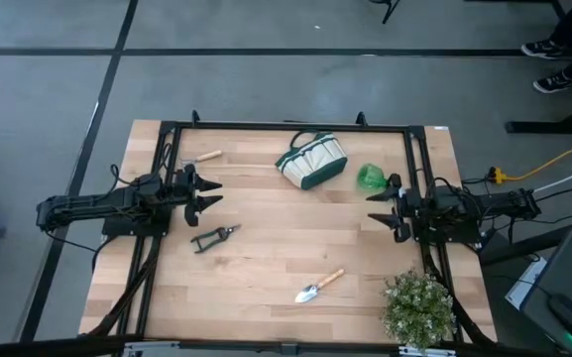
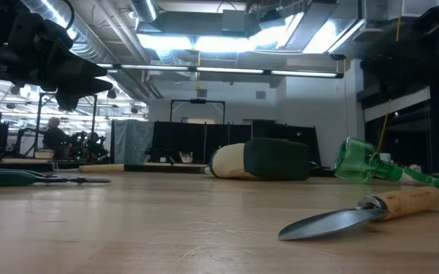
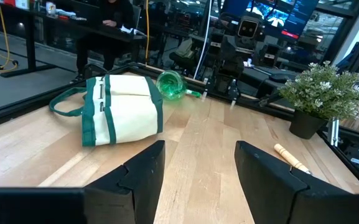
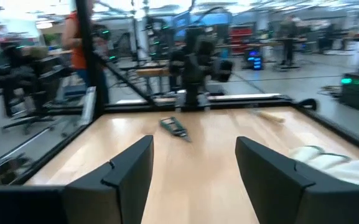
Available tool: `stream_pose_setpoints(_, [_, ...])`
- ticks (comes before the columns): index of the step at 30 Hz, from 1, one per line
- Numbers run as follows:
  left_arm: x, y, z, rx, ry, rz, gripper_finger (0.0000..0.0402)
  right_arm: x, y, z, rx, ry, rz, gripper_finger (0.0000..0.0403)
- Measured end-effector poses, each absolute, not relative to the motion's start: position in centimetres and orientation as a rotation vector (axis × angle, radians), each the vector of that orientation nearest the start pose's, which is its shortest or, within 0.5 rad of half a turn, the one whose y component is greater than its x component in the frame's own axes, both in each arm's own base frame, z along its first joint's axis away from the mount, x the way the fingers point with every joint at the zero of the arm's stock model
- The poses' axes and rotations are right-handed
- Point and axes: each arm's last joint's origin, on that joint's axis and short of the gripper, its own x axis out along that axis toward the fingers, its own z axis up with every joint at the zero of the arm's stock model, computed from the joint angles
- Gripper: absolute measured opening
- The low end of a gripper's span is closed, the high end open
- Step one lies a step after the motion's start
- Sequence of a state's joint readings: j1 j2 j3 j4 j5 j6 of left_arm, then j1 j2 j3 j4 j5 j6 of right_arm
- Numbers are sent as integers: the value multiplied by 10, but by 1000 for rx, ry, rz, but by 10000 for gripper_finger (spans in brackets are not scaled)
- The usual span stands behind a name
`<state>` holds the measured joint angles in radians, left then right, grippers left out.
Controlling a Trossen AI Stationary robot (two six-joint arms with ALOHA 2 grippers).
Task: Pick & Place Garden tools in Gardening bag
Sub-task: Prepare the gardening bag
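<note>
The cream gardening bag with green trim (image 1: 312, 159) (image 3: 120, 109) lies on its side at the table's far middle. A green spray bottle (image 1: 371, 178) (image 3: 172, 84) lies just to its right. The black pruning shears (image 1: 213, 237) (image 4: 174, 127) rest left of centre, and the silver trowel with a wooden handle (image 1: 318, 286) (image 2: 364, 211) lies near the front. A small wood-handled tool (image 1: 204, 157) (image 4: 269, 116) lies at the far left. My left gripper (image 1: 216, 195) (image 3: 198, 168) hovers open at the left edge. My right gripper (image 1: 372, 208) (image 4: 195, 168) hovers open at the right edge. Both have nothing between their fingers.
A bushy potted plant (image 1: 419, 307) (image 3: 322, 93) stands at the near right corner. A black frame (image 1: 286, 127) runs along the table's far and side edges. Bare wood lies in the table's middle, between the two grippers.
</note>
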<state>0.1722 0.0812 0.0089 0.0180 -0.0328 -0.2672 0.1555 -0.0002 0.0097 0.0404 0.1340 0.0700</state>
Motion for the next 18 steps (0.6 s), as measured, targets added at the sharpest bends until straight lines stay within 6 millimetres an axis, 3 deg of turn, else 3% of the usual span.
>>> stream_pose_setpoints(6, [100, 18, 162, -270, 27, 211, 189, 96, 8, 174, 89, -90, -100, 231])
stream_pose_setpoints(12, [100, 18, 162, -270, 27, 211, 191, 99, 8, 173, 63, -38, -105, 231])
stream_pose_setpoints(18, [100, 18, 162, -270, 27, 211, 190, 107, 9, 186, 37, 37, -108, 231])
